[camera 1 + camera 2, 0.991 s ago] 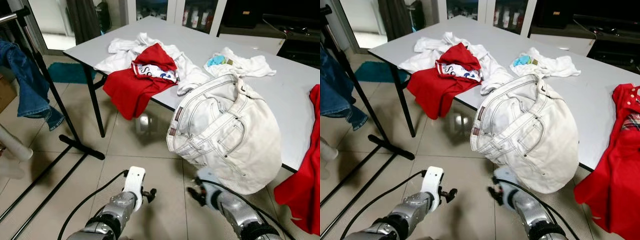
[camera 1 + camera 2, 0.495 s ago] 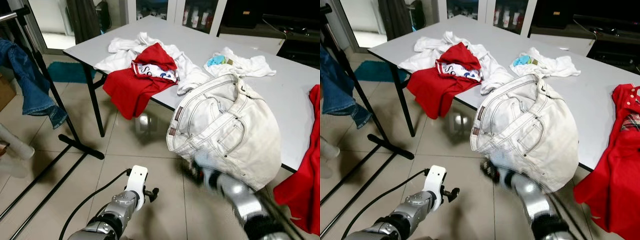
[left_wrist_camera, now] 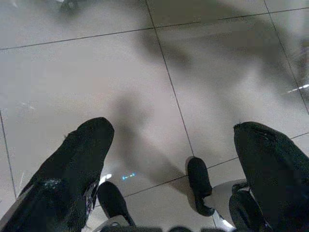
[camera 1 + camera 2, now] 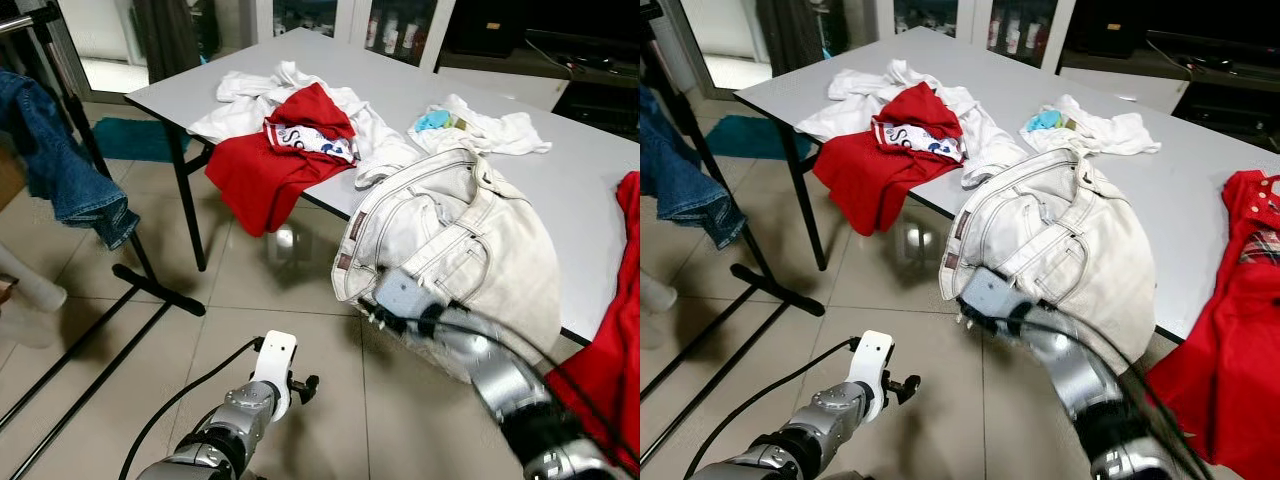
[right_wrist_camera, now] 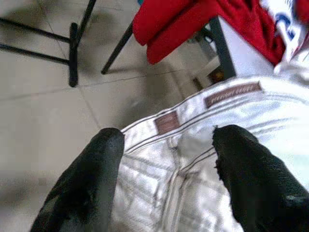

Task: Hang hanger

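White jeans [image 4: 455, 245] hang over the near edge of the grey table [image 4: 570, 175]. My right gripper [image 4: 377, 312] is raised against their lower left part. In the right wrist view it [image 5: 169, 137] stands open, one finger on each side of the waistband with its brown label [image 5: 167, 122]. My left gripper [image 4: 302, 385] hovers high over the tiled floor, and the left wrist view shows it [image 3: 174, 130] open with tiles and two dark shapes between the fingers. I can make out no hanger.
A black clothes rack [image 4: 78, 135] stands at the left with blue jeans [image 4: 62, 170] hanging on it; its foot [image 4: 160, 292] runs across the floor. Red and white clothes [image 4: 285, 145] lie on the table. A red garment [image 4: 612, 365] hangs at the right edge.
My right arm has risen to the white jeans. The left arm has barely moved.
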